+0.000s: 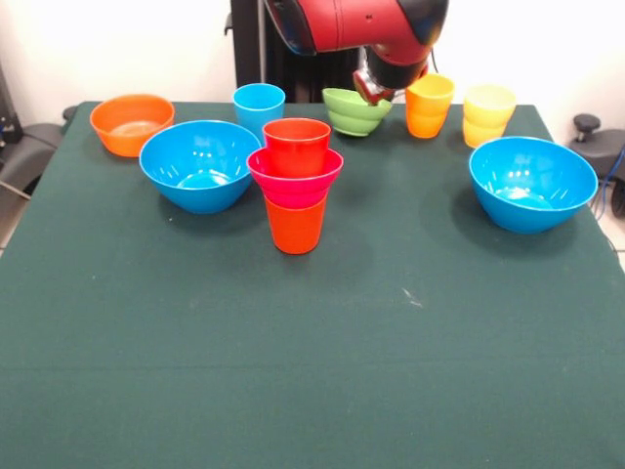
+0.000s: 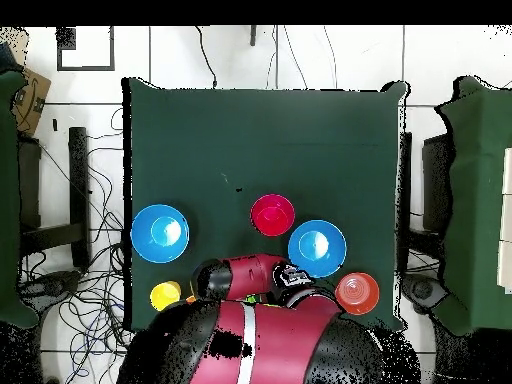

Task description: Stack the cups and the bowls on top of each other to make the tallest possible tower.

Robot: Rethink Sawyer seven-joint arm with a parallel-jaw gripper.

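Note:
A tower stands mid-table: an orange cup (image 1: pixel 295 227) at the bottom, a pink-red bowl (image 1: pixel 311 183) on it, and a red cup (image 1: pixel 296 147) in the bowl. From above the tower (image 2: pixel 273 215) shows as a red disc. My gripper (image 1: pixel 375 90) hangs at the far edge, at the right rim of the lime-green bowl (image 1: pixel 350 113), which looks slightly tilted. I cannot see its grip. In the overhead view the arm hides the gripper and this bowl.
Two large blue bowls (image 1: pixel 200 164) (image 1: pixel 532 183) flank the tower, also seen from above (image 2: pixel 160 233) (image 2: pixel 317 248). Along the far edge are an orange bowl (image 1: pixel 132 124) (image 2: pixel 357 293), a light blue cup (image 1: pixel 259 106), a yellow-orange cup (image 1: pixel 429 106) and a pale yellow cup (image 1: pixel 487 114) (image 2: pixel 165 296).

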